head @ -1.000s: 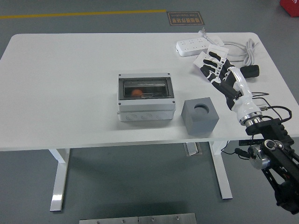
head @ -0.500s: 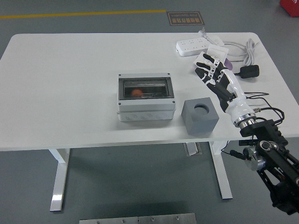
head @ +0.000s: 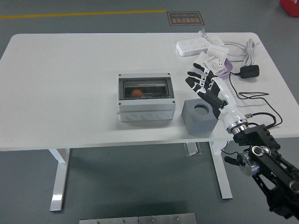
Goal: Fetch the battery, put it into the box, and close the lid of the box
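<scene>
One hand, the right hand (head: 204,84), is seen with fingers spread and holding nothing, above the grey block (head: 200,116), beside the closed box (head: 145,97).

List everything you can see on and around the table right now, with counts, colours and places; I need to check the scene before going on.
table: one, white, across the middle of the view.
box: one, light grey, clear lid down, table centre.
orange object: one, inside the box under the lid; cannot tell what it is.
grey block: one, round hole on top, right of the box.
power strip: one, white, far right.
white cable: one, coiled beside the strip.
black plug: one, right edge.
small packets: three, white over purple, near the strip.
floor sign: one, dark, beyond the table.
right hand: one, black and white, fingers spread, above the block.
</scene>
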Available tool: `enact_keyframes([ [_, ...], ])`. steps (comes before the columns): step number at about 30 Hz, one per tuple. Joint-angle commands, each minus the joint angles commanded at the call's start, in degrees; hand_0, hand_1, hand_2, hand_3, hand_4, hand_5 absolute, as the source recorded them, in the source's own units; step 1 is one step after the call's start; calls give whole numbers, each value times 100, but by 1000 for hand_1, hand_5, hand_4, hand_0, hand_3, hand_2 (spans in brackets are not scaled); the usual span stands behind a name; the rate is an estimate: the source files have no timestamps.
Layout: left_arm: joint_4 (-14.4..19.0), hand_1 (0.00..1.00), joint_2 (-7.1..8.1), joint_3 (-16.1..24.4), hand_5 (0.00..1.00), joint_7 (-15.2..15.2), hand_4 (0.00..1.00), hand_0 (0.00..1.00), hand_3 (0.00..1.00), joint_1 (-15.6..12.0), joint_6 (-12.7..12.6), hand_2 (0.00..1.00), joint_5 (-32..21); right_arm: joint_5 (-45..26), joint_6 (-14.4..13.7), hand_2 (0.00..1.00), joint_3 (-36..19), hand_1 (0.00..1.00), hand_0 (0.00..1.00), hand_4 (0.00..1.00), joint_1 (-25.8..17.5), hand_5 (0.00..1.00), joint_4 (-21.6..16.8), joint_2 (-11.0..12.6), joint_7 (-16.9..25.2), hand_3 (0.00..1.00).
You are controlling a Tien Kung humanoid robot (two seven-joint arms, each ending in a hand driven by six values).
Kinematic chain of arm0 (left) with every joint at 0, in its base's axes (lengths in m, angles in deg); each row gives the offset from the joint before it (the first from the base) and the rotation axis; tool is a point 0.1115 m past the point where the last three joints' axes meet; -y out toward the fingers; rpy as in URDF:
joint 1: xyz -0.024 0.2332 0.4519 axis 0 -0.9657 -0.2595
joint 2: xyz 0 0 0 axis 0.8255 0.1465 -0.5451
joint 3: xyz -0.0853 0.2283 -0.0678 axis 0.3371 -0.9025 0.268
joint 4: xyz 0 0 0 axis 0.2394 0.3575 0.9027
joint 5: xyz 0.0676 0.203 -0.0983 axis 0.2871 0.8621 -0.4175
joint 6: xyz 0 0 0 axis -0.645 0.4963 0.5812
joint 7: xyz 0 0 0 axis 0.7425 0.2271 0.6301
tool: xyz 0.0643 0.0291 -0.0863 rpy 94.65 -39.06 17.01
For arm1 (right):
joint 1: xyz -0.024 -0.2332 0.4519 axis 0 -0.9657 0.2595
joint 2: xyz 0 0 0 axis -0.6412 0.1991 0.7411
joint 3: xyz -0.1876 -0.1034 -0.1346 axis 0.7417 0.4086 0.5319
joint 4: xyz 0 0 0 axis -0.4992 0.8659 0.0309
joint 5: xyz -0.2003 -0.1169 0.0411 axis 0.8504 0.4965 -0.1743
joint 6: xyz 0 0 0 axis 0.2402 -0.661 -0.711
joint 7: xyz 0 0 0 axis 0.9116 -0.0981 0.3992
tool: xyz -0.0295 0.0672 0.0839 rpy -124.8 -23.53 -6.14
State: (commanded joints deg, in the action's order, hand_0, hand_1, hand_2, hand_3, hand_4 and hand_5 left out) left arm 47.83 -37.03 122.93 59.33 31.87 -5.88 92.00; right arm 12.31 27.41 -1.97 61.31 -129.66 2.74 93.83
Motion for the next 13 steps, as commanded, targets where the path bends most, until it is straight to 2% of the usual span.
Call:
enact_keyframes([
  [8,0,835,38,-214,2,-212,473,755,830,-7,12,788,-391,63,-57,765,-114,820,878,928,6,445,-110,190,-5,896],
  [13,0,835,17,-175,2,-257,473,755,830,-30,26,788,-355,114,-49,765,-314,820,878,928,-100,445,-145,287,-35,896],
])
